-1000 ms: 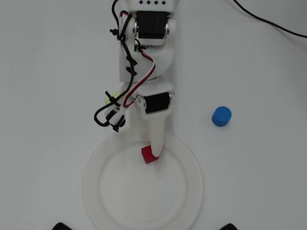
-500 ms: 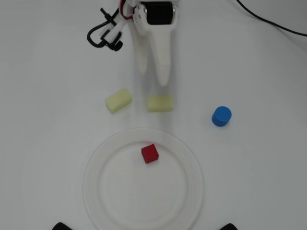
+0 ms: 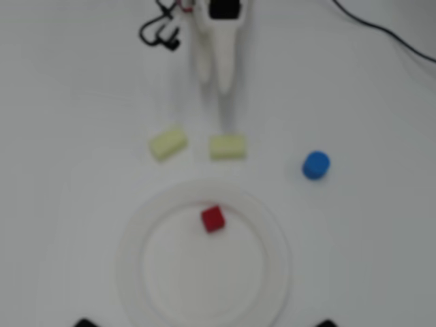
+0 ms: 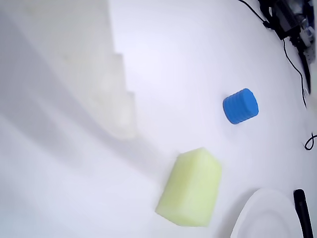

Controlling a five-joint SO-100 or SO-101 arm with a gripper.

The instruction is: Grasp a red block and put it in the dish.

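The red block (image 3: 213, 219) lies inside the dish (image 3: 133, 259), in its upper part, in the overhead view. The dish is a large round white plate near the bottom centre; a piece of its rim shows in the wrist view (image 4: 262, 218). My gripper (image 3: 214, 85) is at the top centre, well away from the dish, its white fingers pointing down and slightly apart, with nothing between them. The wrist view shows only one white stepped finger (image 4: 99, 74) at the left. The red block is out of the wrist view.
Two pale yellow blocks (image 3: 167, 144) (image 3: 227, 146) lie between gripper and dish; one shows in the wrist view (image 4: 190, 187). A blue cylinder (image 3: 316, 165) (image 4: 240, 105) stands to the right. Black cables (image 3: 160, 30) (image 3: 381, 30) run along the top.
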